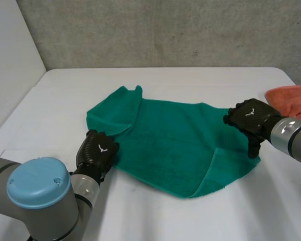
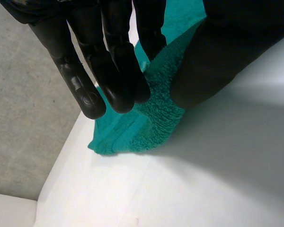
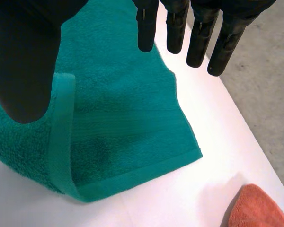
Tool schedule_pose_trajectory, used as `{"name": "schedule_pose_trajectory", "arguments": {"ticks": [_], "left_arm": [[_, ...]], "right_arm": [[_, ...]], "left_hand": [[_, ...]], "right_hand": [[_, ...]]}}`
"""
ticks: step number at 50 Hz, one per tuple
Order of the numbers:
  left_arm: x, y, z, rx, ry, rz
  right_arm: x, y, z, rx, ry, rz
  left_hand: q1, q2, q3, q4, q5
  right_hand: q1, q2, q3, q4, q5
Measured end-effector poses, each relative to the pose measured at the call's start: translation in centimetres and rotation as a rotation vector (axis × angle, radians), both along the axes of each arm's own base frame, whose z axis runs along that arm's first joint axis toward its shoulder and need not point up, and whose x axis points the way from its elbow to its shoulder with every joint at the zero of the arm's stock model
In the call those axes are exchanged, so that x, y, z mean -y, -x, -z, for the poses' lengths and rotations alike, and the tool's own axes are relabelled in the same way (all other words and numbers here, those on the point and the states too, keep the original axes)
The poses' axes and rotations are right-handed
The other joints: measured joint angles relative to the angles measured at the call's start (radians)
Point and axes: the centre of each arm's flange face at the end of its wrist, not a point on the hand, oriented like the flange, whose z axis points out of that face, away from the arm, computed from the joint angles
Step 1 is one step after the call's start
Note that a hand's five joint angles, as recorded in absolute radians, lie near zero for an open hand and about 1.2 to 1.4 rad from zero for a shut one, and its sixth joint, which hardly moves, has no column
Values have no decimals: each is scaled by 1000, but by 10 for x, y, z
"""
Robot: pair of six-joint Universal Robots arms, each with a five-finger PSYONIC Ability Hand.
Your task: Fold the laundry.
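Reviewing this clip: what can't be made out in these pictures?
The orange cloth: cut off by the head view's edge, shape unknown.
Edge of the green towel beneath the right hand: covered by that hand in the head view.
Towel corner at the left hand: hidden by the hand in the head view, by its thumb in the left wrist view.
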Motion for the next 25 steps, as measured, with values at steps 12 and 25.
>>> {"name": "schedule_pose_trajectory", "arguments": {"ticks": [12, 25], "left_arm": [[3, 2, -7, -17, 24, 3], [4, 2, -7, -19, 24, 5]], "right_arm": [[17, -16, 17, -82, -137, -198], [25, -22, 52, -87, -284, -232]], "left_hand": [[0, 0, 0, 0, 0], [0, 0, 0, 0, 0]], "right_hand": [[41, 44, 81, 70, 77], [89, 95, 133, 123, 126]]}}
